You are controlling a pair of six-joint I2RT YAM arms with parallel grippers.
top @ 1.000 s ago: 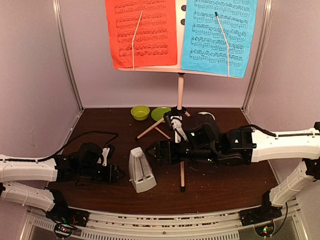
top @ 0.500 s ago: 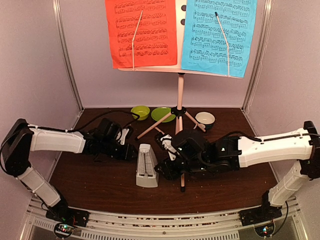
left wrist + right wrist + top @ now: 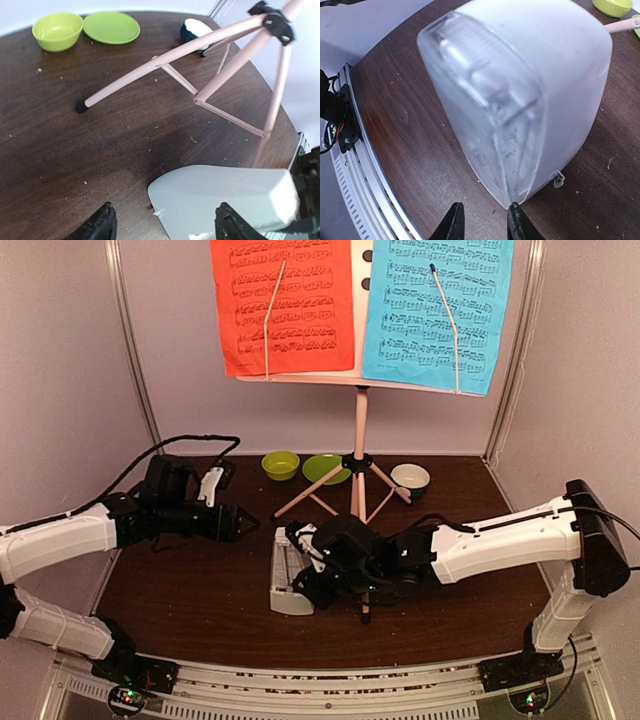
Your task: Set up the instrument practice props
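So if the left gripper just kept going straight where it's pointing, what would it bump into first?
Most likely the white metronome. It lies just ahead of the left gripper, across the gap between its open fingers. The real distance is hard to judge.

A dark wooden table, flecked with pale crumbs, carries a pink tripod stand at centre. A white metronome sits just before its legs. Along the back edge are a lime bowl, lime plate and white bowl.
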